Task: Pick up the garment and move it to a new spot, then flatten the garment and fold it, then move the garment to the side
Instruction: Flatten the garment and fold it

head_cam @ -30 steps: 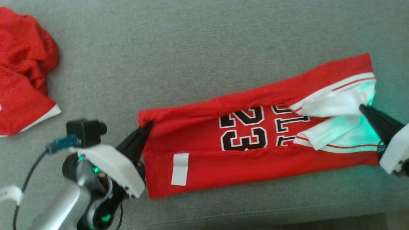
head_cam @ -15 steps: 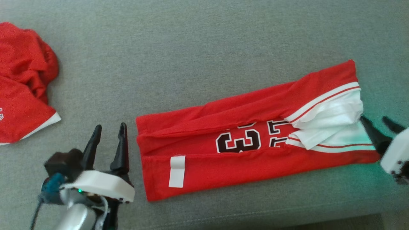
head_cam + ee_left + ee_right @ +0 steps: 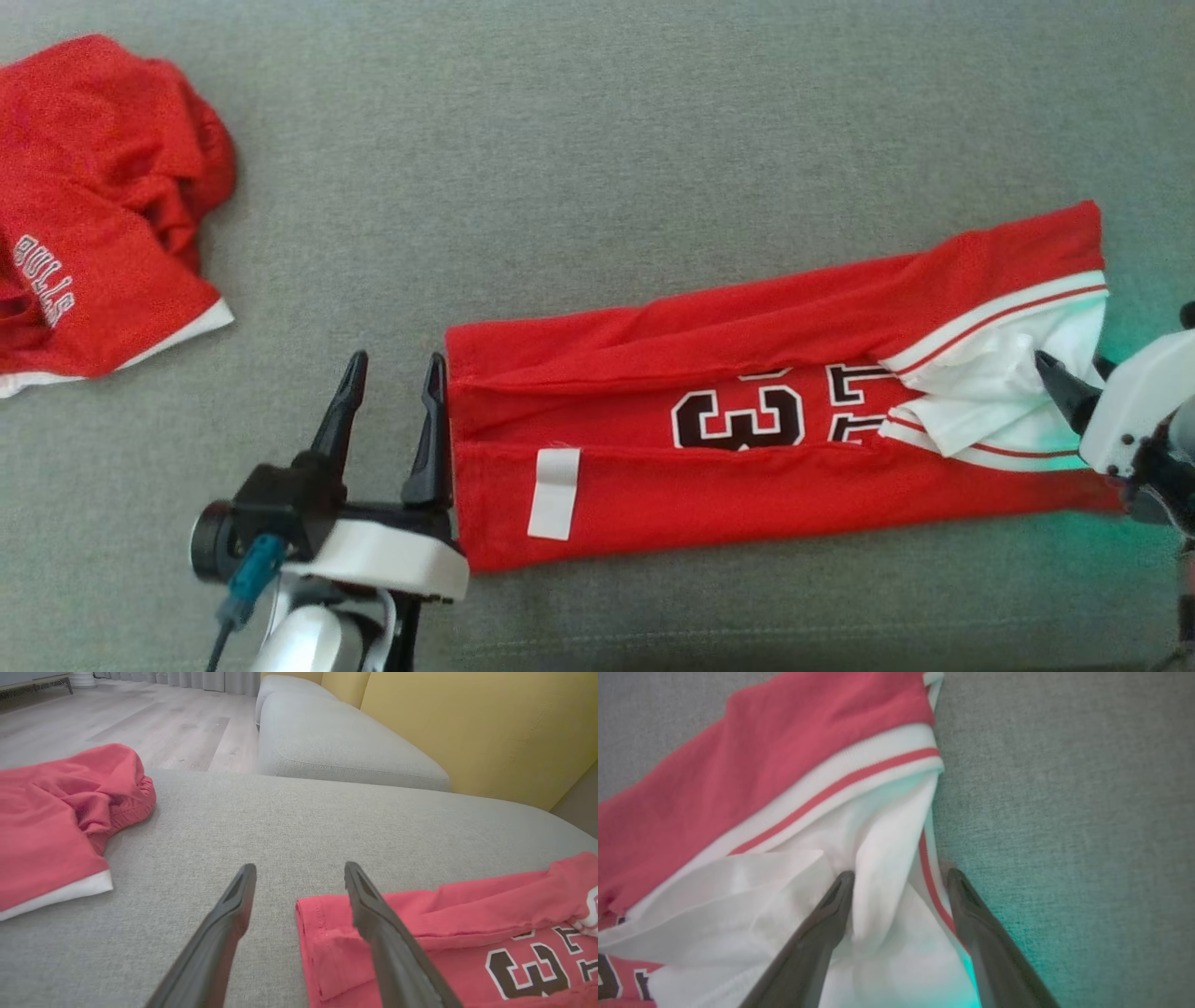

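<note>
A red basketball jersey [image 3: 747, 485], folded into a long narrow strip with black-and-white numerals on top, lies on a grey woven sofa cushion [image 3: 597, 140]. In the head view it runs from just past 6 o'clock out to 3 o'clock, its far end tilted slightly upward. A small white rectangular label [image 3: 554, 493] sits near its hem end, and its white, red-striped trim is bunched at the 3 o'clock end. The left gripper [image 3: 397, 362] is at 7 o'clock with its two dark fingers spread apart and holding nothing; its right-hand finger stands just beside the jersey's hem edge. The right gripper [image 3: 900, 877] is at 3 o'clock over the white trim, fingers likewise apart. A loose ridge of white cloth rises between them, not pinched, and a green glow falls on the fabric there. A second crumpled red garment with white lettering [image 3: 103, 215] lies well apart at 10 o'clock.
</note>
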You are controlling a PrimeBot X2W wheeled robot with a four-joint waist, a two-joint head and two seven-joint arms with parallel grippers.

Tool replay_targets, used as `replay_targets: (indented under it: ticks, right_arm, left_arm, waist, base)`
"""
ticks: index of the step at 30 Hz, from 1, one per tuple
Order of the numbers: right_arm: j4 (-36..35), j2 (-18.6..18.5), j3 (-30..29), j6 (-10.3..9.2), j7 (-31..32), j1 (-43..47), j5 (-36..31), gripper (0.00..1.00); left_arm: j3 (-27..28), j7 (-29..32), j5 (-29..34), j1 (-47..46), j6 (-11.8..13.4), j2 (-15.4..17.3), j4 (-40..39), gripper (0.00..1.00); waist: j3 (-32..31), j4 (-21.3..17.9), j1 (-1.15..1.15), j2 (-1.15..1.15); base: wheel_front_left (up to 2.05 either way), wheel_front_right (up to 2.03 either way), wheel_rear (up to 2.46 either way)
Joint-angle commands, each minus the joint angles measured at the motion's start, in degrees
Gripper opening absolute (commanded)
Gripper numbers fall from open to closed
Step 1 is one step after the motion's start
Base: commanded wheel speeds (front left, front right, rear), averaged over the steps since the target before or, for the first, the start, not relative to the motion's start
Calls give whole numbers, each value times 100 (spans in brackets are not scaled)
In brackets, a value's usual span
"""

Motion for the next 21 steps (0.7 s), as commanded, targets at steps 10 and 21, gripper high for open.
replay_targets:
  ticks: [10, 21]
  right_arm:
    - [121, 4, 356, -4, 272, 206, 443, 0]
    - [215, -786, -1059, -4, -595, -138, 421, 0]
  left_arm:
    - [844, -69, 582, 257, -638, -533, -98, 100]
    - [1281, -70, 738, 427, -1006, -745, -38, 100]
  waist:
    - [-170, 111, 0, 0]
    - [-373, 155, 0, 0]
  base:
    - [0, 0, 0]
    - [0, 0, 0]
